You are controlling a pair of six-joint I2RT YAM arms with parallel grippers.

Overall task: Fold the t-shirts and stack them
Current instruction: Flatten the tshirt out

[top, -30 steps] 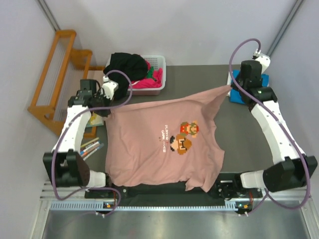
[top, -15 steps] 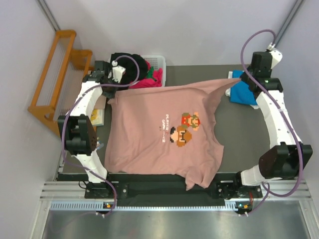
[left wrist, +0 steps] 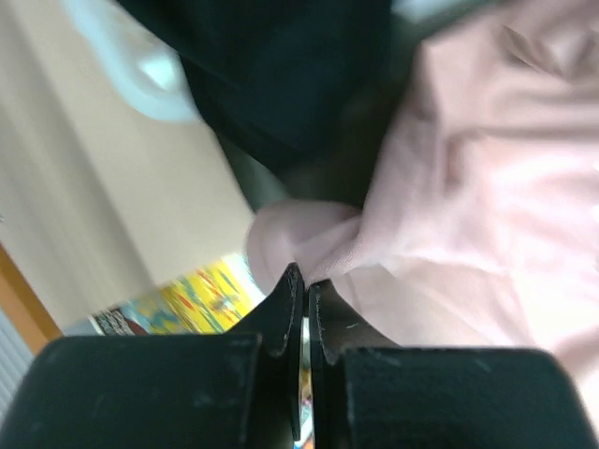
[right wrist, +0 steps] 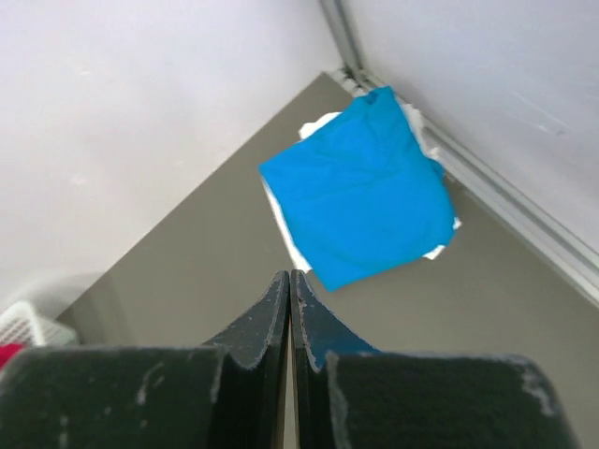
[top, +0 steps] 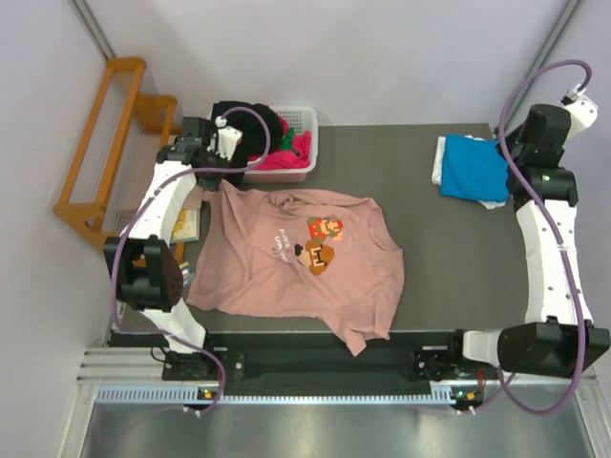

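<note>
Dark grey table (top: 449, 258), white walls on three sides, and a wooden rack (top: 100, 143) standing off the table's left edge.

Pink t-shirt (top: 286, 277) lies print-up on the left half of the table. It is mostly spread out but wrinkled and bunched along its far edge. A sleeve reaches the near edge and one corner droops over it. The pixel print (top: 315, 243) sits about mid-shirt.

Left gripper (left wrist: 301, 279) is at the far-left corner of the pink shirt, just beside the basket. Its jaws are pressed together, with a lump of pink cloth bunched right at the tips, so that corner looks pinched. In the left wrist view a colourful magazine (left wrist: 182, 304) shows beyond the cloth, off the table's left edge.

Right gripper (right wrist: 288, 276) is raised over the far right corner of the table. Its jaws are fully closed and nothing is between them. It is well apart from the pink shirt.

Blue t-shirt (top: 474, 167) is folded into a rough square near the far right corner. It lies on a white layer (top: 439, 164) that peeks out at its edges; I cannot tell what that layer is.

White slatted basket (top: 304, 119) sits at the far edge towards the left. A black t-shirt (top: 243, 119) is heaped over its left side and a magenta t-shirt (top: 282, 160) is inside. The pink shirt's far edge lies just beside the basket's front wall.
</note>
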